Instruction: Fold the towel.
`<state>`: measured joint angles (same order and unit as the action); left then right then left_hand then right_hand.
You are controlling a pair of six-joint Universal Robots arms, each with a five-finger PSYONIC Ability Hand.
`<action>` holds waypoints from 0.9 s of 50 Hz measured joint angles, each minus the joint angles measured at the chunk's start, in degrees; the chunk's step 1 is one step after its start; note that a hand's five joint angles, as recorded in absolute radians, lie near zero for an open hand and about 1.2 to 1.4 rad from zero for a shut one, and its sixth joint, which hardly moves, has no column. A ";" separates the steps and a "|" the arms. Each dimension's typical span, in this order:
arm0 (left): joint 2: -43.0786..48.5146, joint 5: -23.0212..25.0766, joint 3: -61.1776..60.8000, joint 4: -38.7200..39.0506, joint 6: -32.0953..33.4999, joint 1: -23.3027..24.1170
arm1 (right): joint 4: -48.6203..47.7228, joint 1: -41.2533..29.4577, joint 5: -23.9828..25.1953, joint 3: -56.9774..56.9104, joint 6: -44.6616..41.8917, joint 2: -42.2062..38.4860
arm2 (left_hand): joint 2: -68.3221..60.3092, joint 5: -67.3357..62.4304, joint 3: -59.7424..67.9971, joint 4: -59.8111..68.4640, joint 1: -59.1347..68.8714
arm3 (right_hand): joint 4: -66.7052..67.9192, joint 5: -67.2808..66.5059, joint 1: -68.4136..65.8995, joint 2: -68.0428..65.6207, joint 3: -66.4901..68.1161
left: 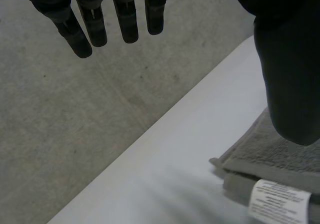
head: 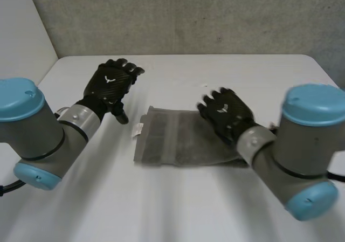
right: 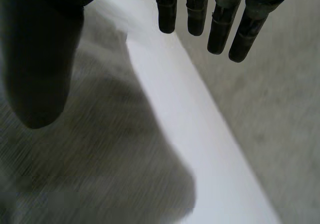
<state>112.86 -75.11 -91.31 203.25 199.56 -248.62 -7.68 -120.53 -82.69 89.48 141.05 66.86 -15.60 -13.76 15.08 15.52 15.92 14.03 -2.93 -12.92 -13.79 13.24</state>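
A grey towel (head: 178,139) lies folded into a flat rectangle in the middle of the white table (head: 178,199); a white label (head: 138,129) sticks out at its left edge. My left hand (head: 112,83) hovers open to the left of the towel, fingers (left: 95,24) straight and apart from the cloth. The towel's corner (left: 270,159) and its label (left: 277,201) lie below that hand's thumb. My right hand (head: 226,115) is over the towel's right part, open, with straight fingers (right: 220,24) and nothing held. Grey towel (right: 100,159) spreads under its palm.
The table's far edge (head: 183,55) meets a grey speckled wall (head: 183,15). In both wrist views the grey wall (left: 65,114) lies beyond the table's edge. Bare table stretches in front of the towel.
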 measured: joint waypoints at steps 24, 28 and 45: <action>-0.45 -1.84 -0.86 -0.11 -0.13 1.92 | -1.13 12.24 1.58 9.93 0.10 0.36 | 0.00 0.24 -0.01 0.00 -0.18 | 62.40 -63.17 -61.32 -57.92 63.11; -0.74 -2.26 -0.66 -0.14 -0.21 1.95 | -1.04 11.24 1.43 7.55 -2.74 1.64 | 0.27 0.42 -0.21 0.01 -0.26 | 62.40 -63.17 -61.46 -57.92 63.11; -2.33 -3.84 2.25 -0.31 -4.07 1.67 | 0.24 -13.56 11.36 -11.66 -29.20 -12.23 | 0.44 0.61 -0.23 0.02 -0.37 | 60.02 -61.23 -60.37 -58.28 60.53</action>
<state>110.54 -78.95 -89.06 202.95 195.49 -246.95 -7.44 -134.09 -71.33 77.83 111.85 54.63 -15.16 -13.15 14.85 15.54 15.55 74.05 -64.16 -73.29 -72.07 73.77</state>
